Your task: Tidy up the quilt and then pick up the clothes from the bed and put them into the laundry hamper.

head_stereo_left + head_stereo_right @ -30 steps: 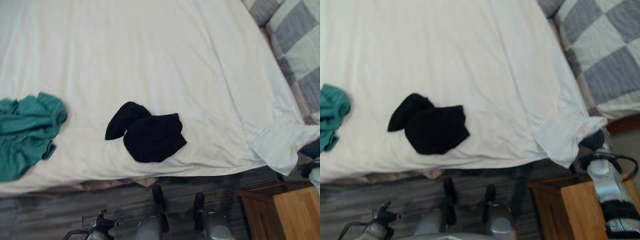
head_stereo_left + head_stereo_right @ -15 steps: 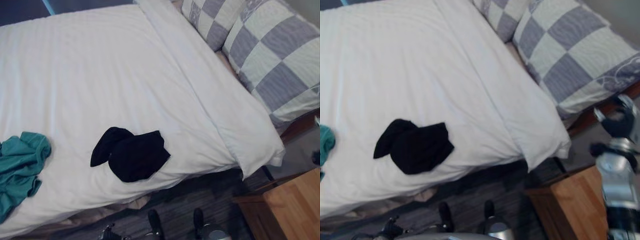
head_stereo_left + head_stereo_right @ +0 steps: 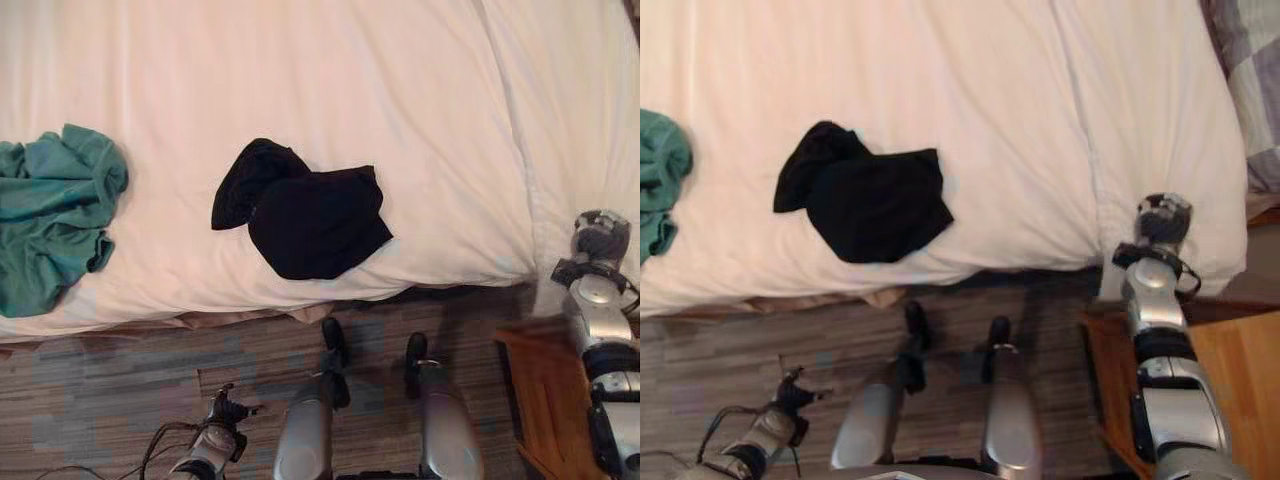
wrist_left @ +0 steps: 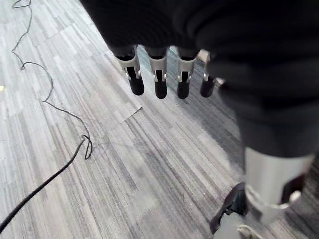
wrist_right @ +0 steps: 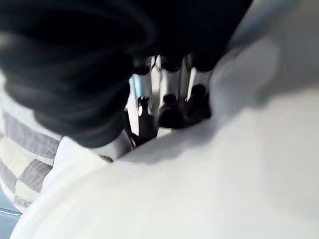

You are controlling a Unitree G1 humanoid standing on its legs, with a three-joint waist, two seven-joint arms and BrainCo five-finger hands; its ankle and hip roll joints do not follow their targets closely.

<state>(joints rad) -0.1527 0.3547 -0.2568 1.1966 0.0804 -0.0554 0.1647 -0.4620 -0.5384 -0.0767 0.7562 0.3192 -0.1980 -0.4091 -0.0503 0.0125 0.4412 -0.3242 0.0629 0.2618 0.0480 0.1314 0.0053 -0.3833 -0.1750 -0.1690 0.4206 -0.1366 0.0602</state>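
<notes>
White quilt (image 3: 330,90) spread flat across the bed, crumpled black garment (image 3: 310,215) at centre near its lower edge, green garment (image 3: 50,215) bunched at left, right hand (image 3: 1162,218) on the quilt's lower-right corner, fingers' grip unclear, left hand (image 4: 164,74) hung relaxed above grey floor (image 4: 124,164).

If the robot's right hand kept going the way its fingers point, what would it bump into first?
Most likely the white quilt. The right hand is at the quilt's corner, and in its wrist view the fingers point into the white cloth, seemingly already touching, though depth is unclear.
</notes>
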